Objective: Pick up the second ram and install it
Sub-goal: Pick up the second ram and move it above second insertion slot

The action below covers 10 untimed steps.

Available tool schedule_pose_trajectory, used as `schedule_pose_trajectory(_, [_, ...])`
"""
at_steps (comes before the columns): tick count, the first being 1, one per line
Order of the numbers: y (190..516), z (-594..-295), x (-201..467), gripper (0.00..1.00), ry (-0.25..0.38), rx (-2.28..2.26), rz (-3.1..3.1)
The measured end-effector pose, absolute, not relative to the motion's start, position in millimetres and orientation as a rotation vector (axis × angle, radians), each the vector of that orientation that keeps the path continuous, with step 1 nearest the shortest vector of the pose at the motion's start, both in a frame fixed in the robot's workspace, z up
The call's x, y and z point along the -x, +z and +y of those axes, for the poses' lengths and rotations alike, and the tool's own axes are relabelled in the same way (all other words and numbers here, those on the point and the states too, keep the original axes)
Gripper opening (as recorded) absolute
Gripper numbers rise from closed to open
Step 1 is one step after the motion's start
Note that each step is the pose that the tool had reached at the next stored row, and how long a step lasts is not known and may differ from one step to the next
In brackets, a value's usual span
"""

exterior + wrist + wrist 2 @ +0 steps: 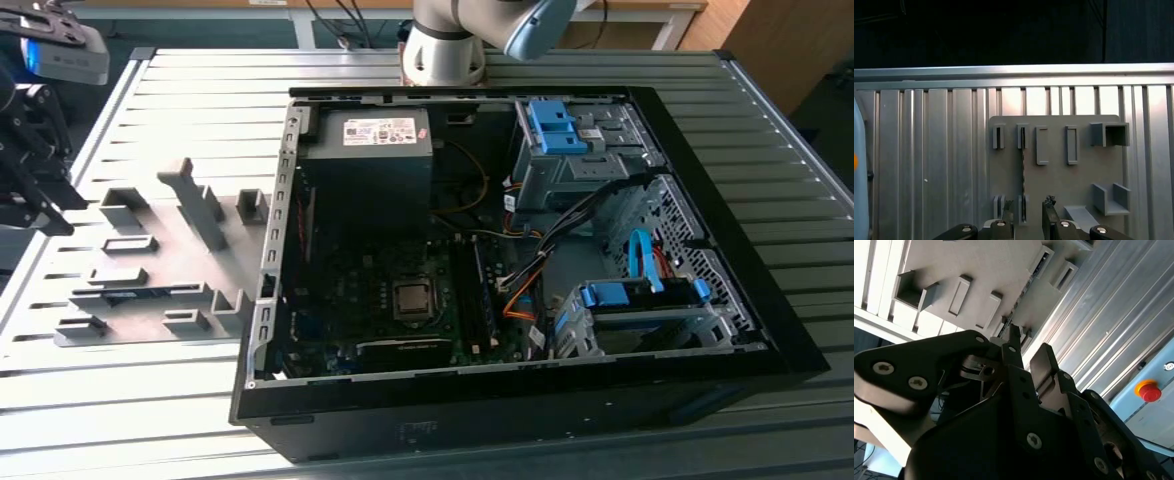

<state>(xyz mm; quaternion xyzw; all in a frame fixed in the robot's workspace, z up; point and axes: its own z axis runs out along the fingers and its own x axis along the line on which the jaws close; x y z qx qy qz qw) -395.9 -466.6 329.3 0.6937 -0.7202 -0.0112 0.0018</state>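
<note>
The grey plate (1064, 180) lies flat on the slatted metal bench (200, 90) and carries raised bracket blocks (1071, 145) in rows. The second ram (1022, 175) stands on its thin edge in the plate, its two ends seated in a facing pair of slotted blocks. In the second wrist view it shows as a thin dark strip (1024, 292) running between those blocks.

The hand (1027, 217) hangs above the near end of that strip. Its two fingers (1049, 212) are parted with a clear gap, one on each side of the ram's line, and they hold nothing. Neither fingertip touches the plate.

In the exterior view, an open black computer case (787, 330) lies just beside the plate, on the exterior view's right. Inside it are a power supply (367, 150), a dark main board (387, 290), a bundle of cables (534, 290) and two metal drive cages with blue latches (561, 125). The memory slots on the board can be made out as long dark slots.

In the same view the ram is only a faint bluish line (147, 292) low on the plate. The hand is a dark shape cut off by the picture's edge, beyond the plate from the case. In both wrist views the hand's own body hides the blocks nearest to it.
</note>
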Motion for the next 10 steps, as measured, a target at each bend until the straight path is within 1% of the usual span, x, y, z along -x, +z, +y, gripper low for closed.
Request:
schedule_pose_trajectory(5, [328.7, -466.6, 396.0, 0.36, -0.034, -2.177, -2.261])
schedule_pose_trajectory(10, [320.6, -466.6, 398.0, 0.36, -0.032, -2.178, -2.262])
